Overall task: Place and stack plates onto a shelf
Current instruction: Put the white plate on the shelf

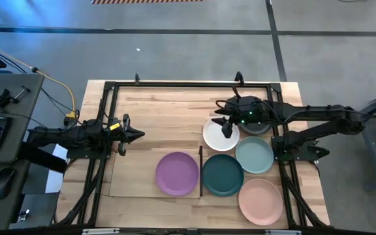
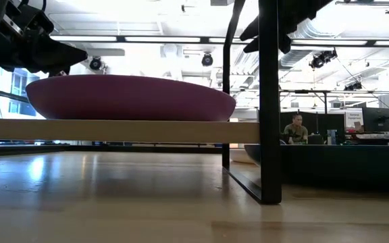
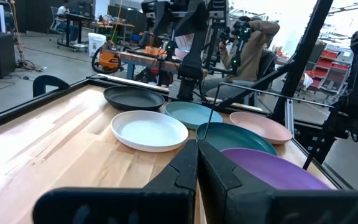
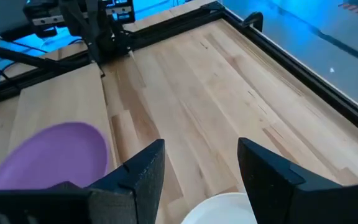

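Observation:
The purple plate (image 1: 177, 173) sits flat on the pale plywood shelf (image 1: 126, 171), near the dark strip (image 1: 201, 171) on the shelf's right edge. On the tabletop right of the strip lie the white plate (image 1: 217, 137), the dark teal plate (image 1: 222, 175), the pale mint plate (image 1: 254, 155) and the pink plate (image 1: 260, 201). The black plate (image 1: 258, 126) is partly hidden under the right arm. My right gripper (image 1: 227, 128) hovers open over the white plate's far part (image 4: 222, 211). My left gripper (image 1: 136, 135) is shut, above the table beyond the shelf's far left corner.
A black metal frame (image 1: 109, 88) runs around the tabletop, with an upright post (image 2: 269, 101) showing beside the shelf in the low view. Bare wood (image 1: 168, 114) lies between the two grippers. A person (image 3: 253, 46) sits beyond the far edge.

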`<act>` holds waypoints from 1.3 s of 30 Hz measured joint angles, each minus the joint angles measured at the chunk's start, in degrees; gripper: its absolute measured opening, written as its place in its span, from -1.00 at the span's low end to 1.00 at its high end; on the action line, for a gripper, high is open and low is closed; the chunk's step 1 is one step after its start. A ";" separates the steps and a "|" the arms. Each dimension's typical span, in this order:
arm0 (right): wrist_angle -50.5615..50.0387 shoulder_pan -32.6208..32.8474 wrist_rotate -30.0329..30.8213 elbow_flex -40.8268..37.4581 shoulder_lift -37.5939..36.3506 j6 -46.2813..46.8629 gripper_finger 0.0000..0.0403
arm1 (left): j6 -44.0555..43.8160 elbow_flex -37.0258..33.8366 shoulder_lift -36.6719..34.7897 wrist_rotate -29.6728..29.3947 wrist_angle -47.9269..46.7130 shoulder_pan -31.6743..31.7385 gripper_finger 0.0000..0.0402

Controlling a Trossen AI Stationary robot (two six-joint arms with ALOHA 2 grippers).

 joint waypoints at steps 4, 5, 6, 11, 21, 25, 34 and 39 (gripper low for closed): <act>0.28 0.00 -0.09 -0.22 -0.25 -0.53 -0.09 | 0.01 0.00 0.00 0.00 0.02 -0.01 -1.00; 0.02 0.00 -0.11 -0.22 -0.51 -0.52 -0.09 | 0.02 -0.01 0.00 0.00 0.02 0.01 -1.00; -0.55 0.00 -0.09 -0.22 -0.92 -0.47 -0.09 | 0.00 0.01 0.00 0.00 0.00 0.00 -1.00; -4.07 0.00 0.30 -0.22 -4.28 0.52 -0.09 | 0.00 0.00 0.00 0.00 0.02 0.01 -1.00; 0.71 0.17 1.48 -12.11 -14.56 9.06 -0.09 | 0.00 0.01 0.00 -0.98 0.31 0.00 -1.00; 13.70 0.17 1.36 -21.90 -18.32 16.62 -0.09 | -1.70 -0.01 0.00 -1.07 0.33 0.00 -1.00; 30.73 0.15 1.64 -27.40 -19.65 16.40 -0.09 | -5.49 -0.01 0.00 -1.22 2.57 0.00 -1.00; 31.28 0.17 1.64 -27.10 -19.65 14.29 -0.09 | -5.52 -0.01 0.00 -2.02 3.66 -0.01 -1.00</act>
